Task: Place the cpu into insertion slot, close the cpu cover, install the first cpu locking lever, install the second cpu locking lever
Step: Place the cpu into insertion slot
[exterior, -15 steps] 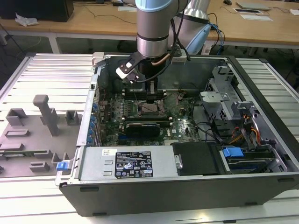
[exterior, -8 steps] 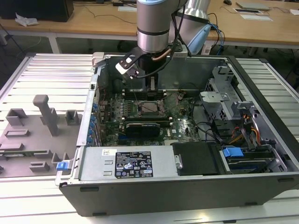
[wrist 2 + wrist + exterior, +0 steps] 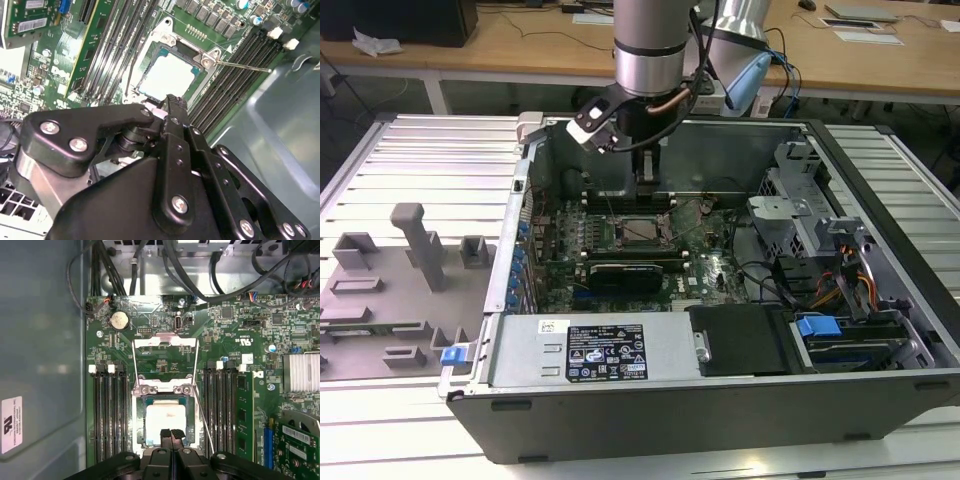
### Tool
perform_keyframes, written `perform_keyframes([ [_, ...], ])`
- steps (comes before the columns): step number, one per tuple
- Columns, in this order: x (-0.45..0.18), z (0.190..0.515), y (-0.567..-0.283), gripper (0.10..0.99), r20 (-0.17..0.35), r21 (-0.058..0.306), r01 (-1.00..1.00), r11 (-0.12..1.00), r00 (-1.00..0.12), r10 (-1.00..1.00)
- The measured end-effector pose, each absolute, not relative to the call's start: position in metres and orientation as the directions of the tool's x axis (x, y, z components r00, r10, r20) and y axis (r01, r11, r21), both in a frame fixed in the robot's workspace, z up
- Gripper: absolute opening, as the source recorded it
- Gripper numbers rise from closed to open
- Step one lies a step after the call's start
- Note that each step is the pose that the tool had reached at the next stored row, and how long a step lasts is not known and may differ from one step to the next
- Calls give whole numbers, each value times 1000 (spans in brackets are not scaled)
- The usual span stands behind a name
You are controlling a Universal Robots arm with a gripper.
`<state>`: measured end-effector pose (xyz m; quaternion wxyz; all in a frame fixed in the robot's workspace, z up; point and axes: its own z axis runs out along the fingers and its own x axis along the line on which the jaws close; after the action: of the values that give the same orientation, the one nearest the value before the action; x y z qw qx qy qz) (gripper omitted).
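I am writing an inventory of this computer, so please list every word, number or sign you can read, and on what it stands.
Black-and-white label on the silver metal power-supply box: print too small to read.
White sticker on the grey case wall: unreadable.
White markings on the green motherboard: unreadable.
Nothing can be quoted.

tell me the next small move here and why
Probably shift the shut end effector from the cpu edge towards the cpu cover: the cpu already lies in the insertion slot, while the cover is folded open, not yet over it.
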<state>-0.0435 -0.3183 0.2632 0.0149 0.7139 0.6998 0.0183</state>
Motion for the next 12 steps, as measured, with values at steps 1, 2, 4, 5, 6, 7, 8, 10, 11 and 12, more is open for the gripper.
perform_keyframes([
  [1,-42,263,-318,106,5,47,999,-20,20,1000],
  [2,-39,263,-318,106,5,47,999,-20,20,1000],
  [4,-36,263,-318,106,5,47,999,-20,20,1000],
  [5,-35,263,-318,106,6,47,999,-20,20,1000],
  [6,-35,264,-318,106,7,47,999,-20,20,1000],
  [7,-35,265,-318,106,8,47,999,-20,20,1000],
  [8,-35,267,-318,106,8,47,999,-20,20,1000],
  [10,-35,268,-318,106,8,47,999,-20,20,1000],
  [11,-35,268,-318,106,8,47,999,-20,20,1000],
  [12,-35,268,-318,106,8,47,999,-20,20,1000],
])
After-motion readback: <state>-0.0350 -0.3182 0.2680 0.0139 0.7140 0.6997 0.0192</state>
